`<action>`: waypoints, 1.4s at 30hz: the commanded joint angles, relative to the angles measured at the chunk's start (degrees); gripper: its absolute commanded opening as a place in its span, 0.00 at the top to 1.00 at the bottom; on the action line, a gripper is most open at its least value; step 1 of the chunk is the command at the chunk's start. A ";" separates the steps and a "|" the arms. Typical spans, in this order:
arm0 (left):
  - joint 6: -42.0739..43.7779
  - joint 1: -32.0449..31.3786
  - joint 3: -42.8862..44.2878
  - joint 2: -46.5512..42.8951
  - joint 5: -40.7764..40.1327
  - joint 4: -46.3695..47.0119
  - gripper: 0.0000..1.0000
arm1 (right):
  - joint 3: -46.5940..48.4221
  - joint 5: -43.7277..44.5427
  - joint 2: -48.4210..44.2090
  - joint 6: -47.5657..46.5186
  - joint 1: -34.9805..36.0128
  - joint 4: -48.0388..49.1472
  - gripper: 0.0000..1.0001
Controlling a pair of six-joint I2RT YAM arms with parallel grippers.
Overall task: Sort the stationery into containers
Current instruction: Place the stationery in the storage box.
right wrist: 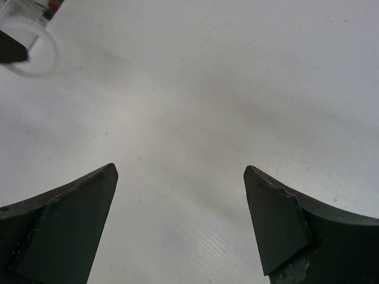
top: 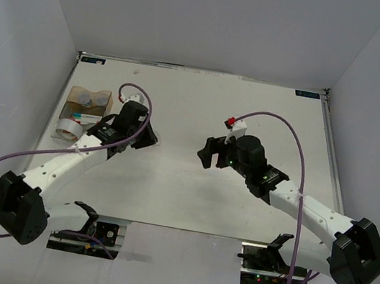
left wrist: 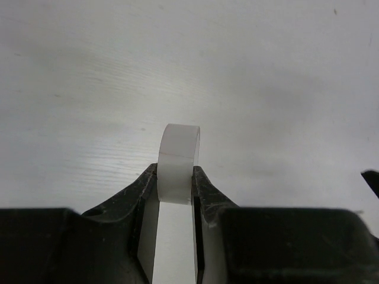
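white table lies under the left gripper, clamped on the flat sides of the small tape roll, likely light, stiff and slippery, while the right gripper stands wide apart, empty.

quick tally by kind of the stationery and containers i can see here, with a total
tape rolls: 2 (small tape roll, large tape roll)
clear jars: 2
amber box: 1
markers: mostly hidden, cannot count
total counted: 5
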 commanded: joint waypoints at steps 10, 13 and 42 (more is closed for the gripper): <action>15.97 29.23 8.18 -3.81 -0.28 -17.26 0.99 | -6.32 -0.07 -0.17 -2.50 -1.18 3.73 0.07; 17.46 36.18 8.79 -1.78 0.79 -16.30 0.97 | -7.81 -0.69 -0.17 -2.67 -1.88 4.71 0.07; 20.01 44.98 10.29 11.76 2.02 -10.67 0.74 | -12.12 -9.66 1.32 -0.74 -8.13 9.99 0.09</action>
